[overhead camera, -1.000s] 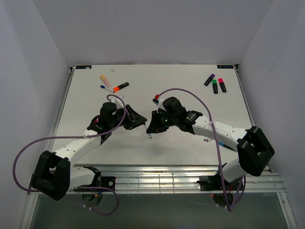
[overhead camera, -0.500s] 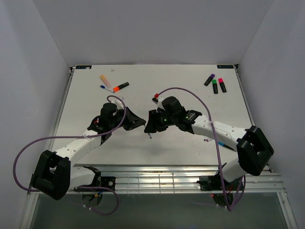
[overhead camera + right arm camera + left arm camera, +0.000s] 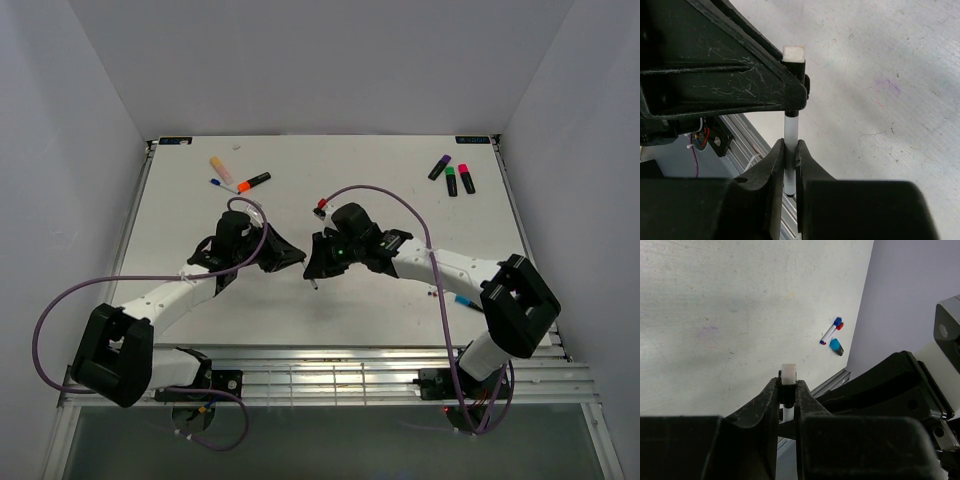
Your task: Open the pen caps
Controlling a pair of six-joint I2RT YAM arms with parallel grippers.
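Your left hand (image 3: 788, 385) is closed tight on the black end of a thin white pen (image 3: 790, 122), and your right hand (image 3: 789, 150) is closed tight on its white body. You hold it above the middle of the bench (image 3: 300, 160). Most of the other pens (image 3: 467, 180) lie near the far edge.

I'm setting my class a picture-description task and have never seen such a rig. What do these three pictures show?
Two robot arms, left and right, are bolted to a white table. The wide picture looks down from above and behind them; the other two come from a camera on each wrist. Each arm ends in a two-finger pincer. The left pincer and right pincer are both shut on one thin white pen, held between them above the table. Three highlighters lie at the far right, and an orange-tipped highlighter lies among others at the far left.
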